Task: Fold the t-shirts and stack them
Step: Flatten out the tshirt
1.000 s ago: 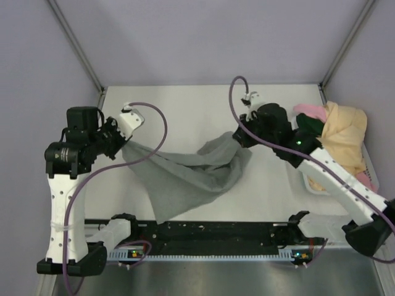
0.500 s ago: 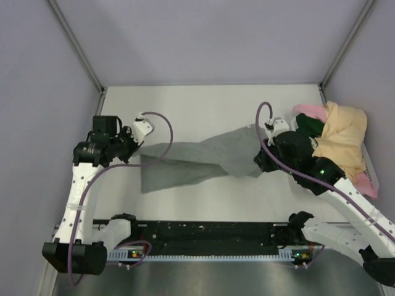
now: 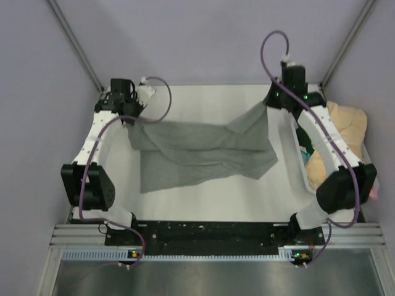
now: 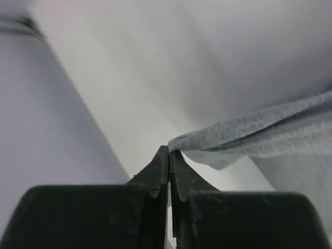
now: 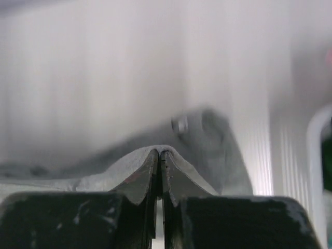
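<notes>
A heather grey t-shirt (image 3: 197, 148) hangs stretched between my two grippers over the white table, its lower part resting on the surface. My left gripper (image 3: 131, 118) is shut on its far left corner; in the left wrist view the cloth (image 4: 249, 129) runs off to the right from the closed tips (image 4: 169, 150). My right gripper (image 3: 270, 105) is shut on the far right corner; in the right wrist view the grey cloth (image 5: 119, 166) drapes over the closed tips (image 5: 159, 151). A pale yellow shirt (image 3: 345, 132) lies in a heap at the right, with pink and dark green hidden behind my right arm.
A white basket (image 3: 299, 160) at the table's right edge holds the heap of shirts. Purple-grey walls stand at the back and both sides. A black rail (image 3: 210, 231) with the arm bases runs along the near edge.
Both arms have swung toward the back wall, spreading apart. The grey shirt, bunched low between them before, is now pulled wide and lifted along its far edge.
</notes>
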